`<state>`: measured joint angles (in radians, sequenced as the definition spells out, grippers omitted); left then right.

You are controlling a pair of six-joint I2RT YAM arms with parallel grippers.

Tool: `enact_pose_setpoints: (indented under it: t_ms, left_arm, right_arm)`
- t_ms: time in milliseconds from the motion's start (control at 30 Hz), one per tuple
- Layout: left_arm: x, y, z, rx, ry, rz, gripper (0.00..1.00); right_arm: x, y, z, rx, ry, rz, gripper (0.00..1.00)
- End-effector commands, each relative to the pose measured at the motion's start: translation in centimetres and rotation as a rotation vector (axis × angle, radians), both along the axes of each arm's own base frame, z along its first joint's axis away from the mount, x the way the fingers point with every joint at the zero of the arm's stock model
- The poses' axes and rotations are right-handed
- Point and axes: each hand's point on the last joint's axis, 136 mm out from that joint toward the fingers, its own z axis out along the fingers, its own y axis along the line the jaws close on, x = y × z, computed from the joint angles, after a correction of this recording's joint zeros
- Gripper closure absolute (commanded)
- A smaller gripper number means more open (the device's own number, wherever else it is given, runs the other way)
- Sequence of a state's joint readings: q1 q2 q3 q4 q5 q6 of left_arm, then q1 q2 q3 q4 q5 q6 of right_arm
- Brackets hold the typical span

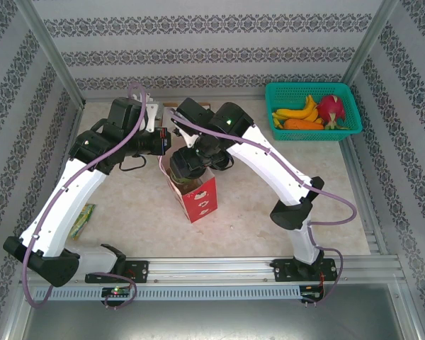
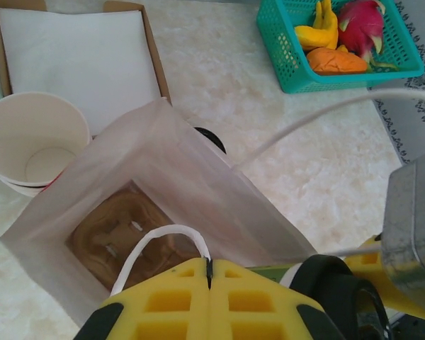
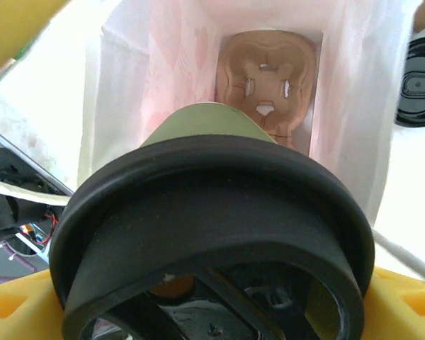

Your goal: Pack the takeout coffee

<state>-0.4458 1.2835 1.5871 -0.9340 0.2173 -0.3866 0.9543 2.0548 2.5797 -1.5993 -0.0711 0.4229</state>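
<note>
- Right wrist view: the takeout coffee [image 3: 202,127] is nearest, its black lid [image 3: 212,198] turned to the lens. The right gripper [image 3: 212,283] clasps it between yellow fingers [image 3: 411,301], with the olive-green body pointing into the open mouth of the paper bag [image 3: 127,85]. The cup's lower end has passed the rim. A brown cup carrier [image 3: 269,71] lies on the bag's bottom. A loose lid [image 3: 419,81] lies just outside the bag.
- Left wrist view: the left gripper [image 2: 209,280] is pinched tight on the bag's white handle [image 2: 159,237]. Beyond the bag stand an empty paper cup [image 2: 28,142] and a napkin box [image 2: 78,64]. The teal basket [image 2: 283,57] of fruit is well apart.
- Top view: the bag [image 1: 198,198] stands mid-table, with both grippers at its top — right [image 1: 191,161] over the mouth, left [image 1: 164,140] just beside.
</note>
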Motion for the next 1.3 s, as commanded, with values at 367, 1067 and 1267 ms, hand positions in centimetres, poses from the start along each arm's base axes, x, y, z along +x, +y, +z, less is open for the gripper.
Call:
enact_pose_setpoints:
  t_ms: [367, 1067, 1267]
  left_arm:
    - [0.1, -0.5, 0.6, -0.059, -0.027, 0.015, 1.0]
    - [-2.8, -0.2, -0.4, -0.095, -0.044, -0.025, 1.0]
    - [-4.0, -3.3, 1.7, -0.176, -0.074, -0.123, 1.0]
  right_arm:
    - [-1.3, 0.3, -0.3, -0.018, -0.01, -0.018, 0.36]
    - [1.3, -4.3, -3.3, -0.17, 0.001, -0.09, 0.36]
    - [1.3, -6.8, -3.8, -0.275, 0.008, -0.033, 0.36]
